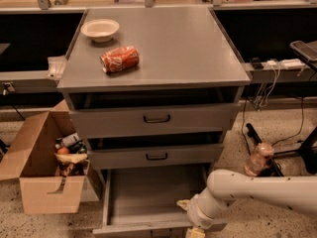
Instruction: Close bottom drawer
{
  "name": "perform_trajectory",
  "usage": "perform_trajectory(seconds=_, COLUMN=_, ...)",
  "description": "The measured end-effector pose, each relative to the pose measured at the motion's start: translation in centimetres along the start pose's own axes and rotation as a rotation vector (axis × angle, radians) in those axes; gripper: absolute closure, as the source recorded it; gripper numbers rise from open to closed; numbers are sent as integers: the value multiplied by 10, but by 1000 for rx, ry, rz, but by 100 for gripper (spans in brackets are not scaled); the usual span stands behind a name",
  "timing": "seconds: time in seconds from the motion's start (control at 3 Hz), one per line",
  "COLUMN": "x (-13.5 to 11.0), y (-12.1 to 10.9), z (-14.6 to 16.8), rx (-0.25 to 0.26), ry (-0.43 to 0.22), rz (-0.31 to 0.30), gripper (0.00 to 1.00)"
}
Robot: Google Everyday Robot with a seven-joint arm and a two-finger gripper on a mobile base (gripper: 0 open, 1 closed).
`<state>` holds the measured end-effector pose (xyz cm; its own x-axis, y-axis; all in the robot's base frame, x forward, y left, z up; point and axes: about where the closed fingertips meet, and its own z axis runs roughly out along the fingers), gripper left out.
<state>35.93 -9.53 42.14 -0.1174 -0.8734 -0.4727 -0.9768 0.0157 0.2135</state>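
The bottom drawer of the grey cabinet is pulled far out, and its plain grey tray is empty. Its front edge lies at the bottom of the camera view. My white arm reaches in from the right, and my gripper is at the drawer's front right corner, mostly cut off by the frame's bottom edge. The middle drawer and the top drawer above stand slightly out, each with a small dark handle.
A white bowl and a red can lying on its side rest on the cabinet top. An open cardboard box with rubbish stands on the floor to the left. Cables and a plastic bottle are to the right.
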Motion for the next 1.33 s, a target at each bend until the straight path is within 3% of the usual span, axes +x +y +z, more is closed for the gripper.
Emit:
perform_trajectory(seconds=0.33, x=20, y=-2, z=33, rx=-28, ry=-46, rz=13, gripper=0)
perform_trajectory(seconds=0.67, x=47, y=-5, z=64, rx=-56, ry=-79, rz=54, gripper=15)
perform_trajectory(seconds=1.33, x=97, y=-16, z=119, rx=-115, ry=-142, rz=149, gripper=61)
